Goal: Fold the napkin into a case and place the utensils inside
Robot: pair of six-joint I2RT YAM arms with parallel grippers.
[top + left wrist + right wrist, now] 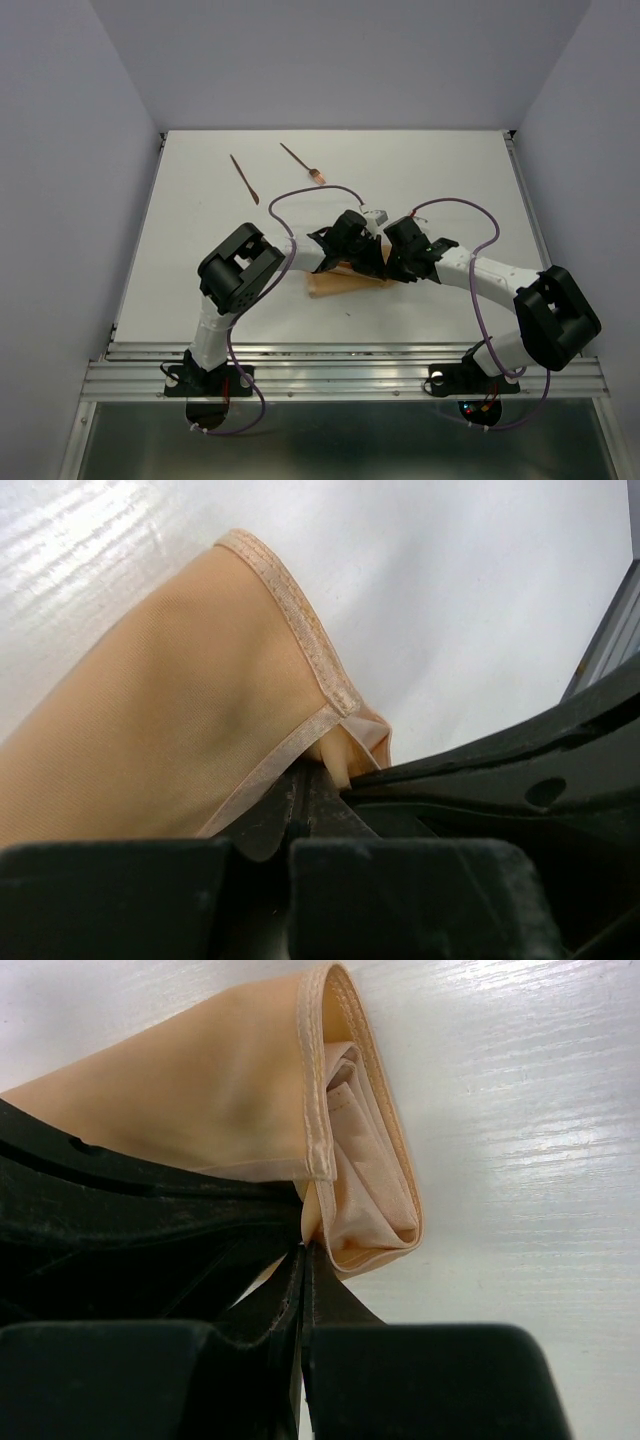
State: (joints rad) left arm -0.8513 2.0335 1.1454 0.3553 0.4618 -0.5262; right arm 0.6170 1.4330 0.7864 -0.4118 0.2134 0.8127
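A: Where is the napkin (345, 283) right now?

B: Flat on the tabletop (430, 170), folded into a narrow tan strip. Both arms reach in over it, so from above only its near edge and its left end show.

A: And the left gripper (362, 262), what is it doing?

B: It sits near the right end of the napkin, low down. Its jaws are pressed together with a bit of the hemmed edge caught between them. By that pinch, a corner of the stitched hem turns back over the layer below.

A: The right gripper (395, 270)?

B: Just beside the left one, at the napkin's right end. It is clamped too, tips together on the cloth. The fold there is thick: several layers curl around each other right at the fingertips, and an outer hemmed flap lies over them.

A: Do the two grippers touch each other?

B: Very close, but I cannot tell whether they meet.

A: What about the cutlery?

B: The fork (300, 162) and the plain stick (244, 178) lie well beyond the napkin, past its left end on the far side. The stick is left of the fork. They lie apart from each other, and nothing touches either one.
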